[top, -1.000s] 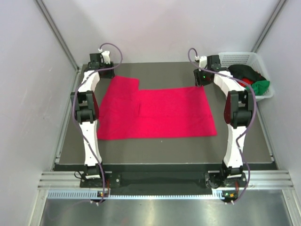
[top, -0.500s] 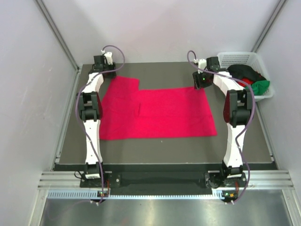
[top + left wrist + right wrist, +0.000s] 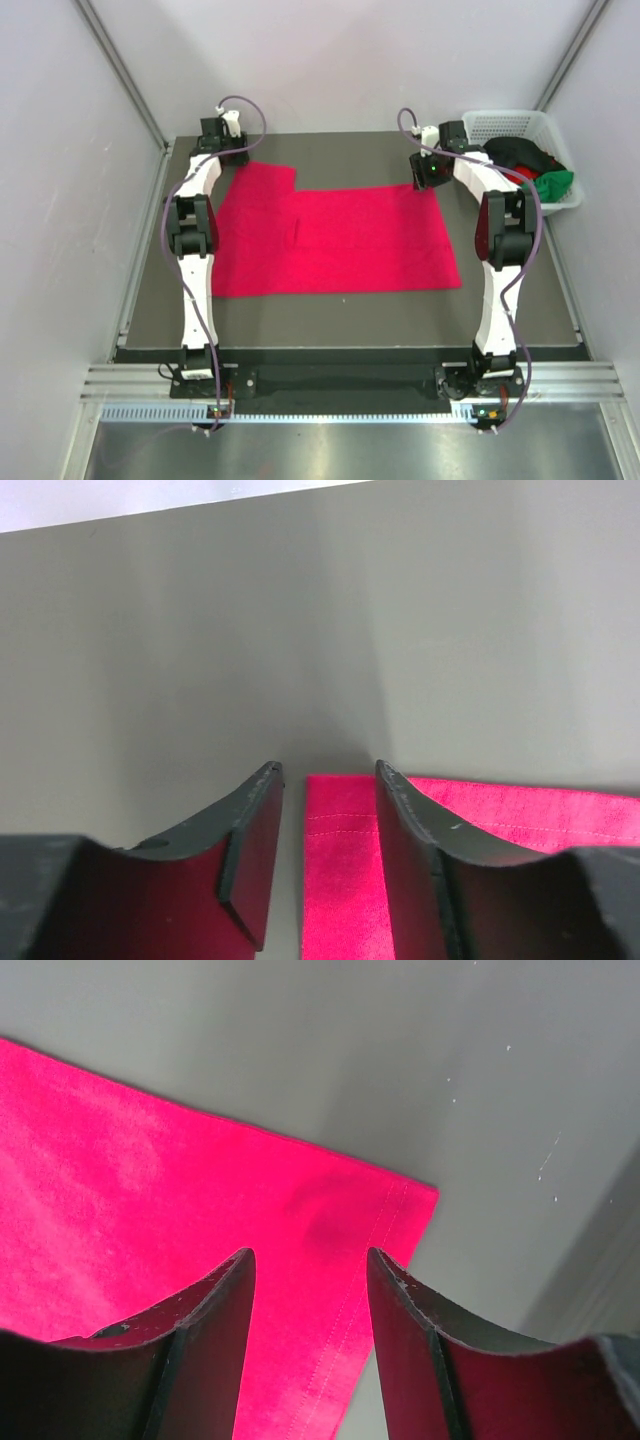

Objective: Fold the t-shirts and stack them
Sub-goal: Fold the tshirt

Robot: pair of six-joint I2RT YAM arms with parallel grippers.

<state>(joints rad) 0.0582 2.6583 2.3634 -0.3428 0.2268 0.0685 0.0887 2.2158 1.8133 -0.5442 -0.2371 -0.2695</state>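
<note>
While left tool (image 3: 330, 780), right tool (image 3: 310, 1260) gape (released), crimson t-shirt (image 3: 340, 240), far corners beneath each

Crimson-pink t-shirt (image 3: 335, 240) lies flat; black, red, green t-shirts (image 3: 525, 155) bunched far right.

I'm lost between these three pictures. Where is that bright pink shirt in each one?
Top external: the pink shirt lies flat mid-table, between the two arms.
Left wrist: its hemmed corner shows at the bottom, inside the open left gripper and to its right.
Right wrist: it fills the left and lower part, its corner just past the open right gripper.
Shared landmark: the grey table under the shirt.
</note>
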